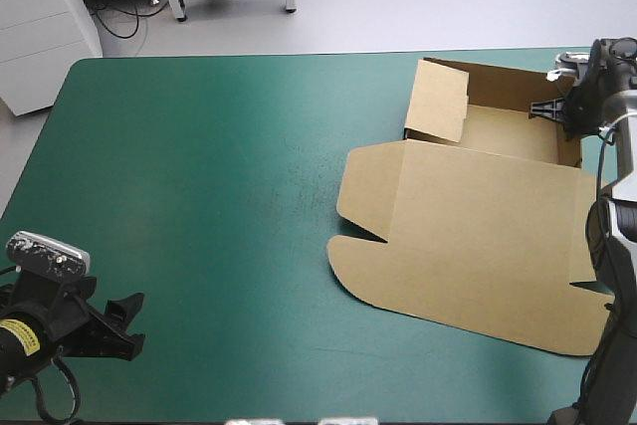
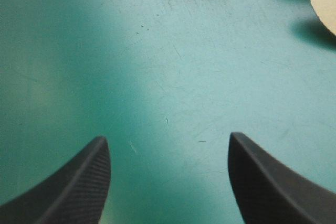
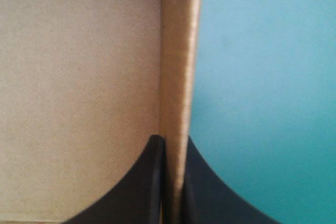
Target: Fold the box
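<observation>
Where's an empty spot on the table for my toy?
The whole left half of the cover is bare, from the far edge to the left end effector. The right side is crowded: the box fills it, right end effector pinching its wall.

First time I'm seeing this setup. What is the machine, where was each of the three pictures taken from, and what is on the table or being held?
It is a robot with two arms, each ending in a gripper of two black fingers. The high view looks down on the teal-green table from above and behind the robot. The other two pictures come from cameras at the wrists, looking along each gripper. On the table's right half lies a brown box, partly folded: a tray with raised walls on the far side, the lid flat in front of it. The left gripper is open over bare cover and holds nothing. The right gripper is shut on one tray wall.
</observation>
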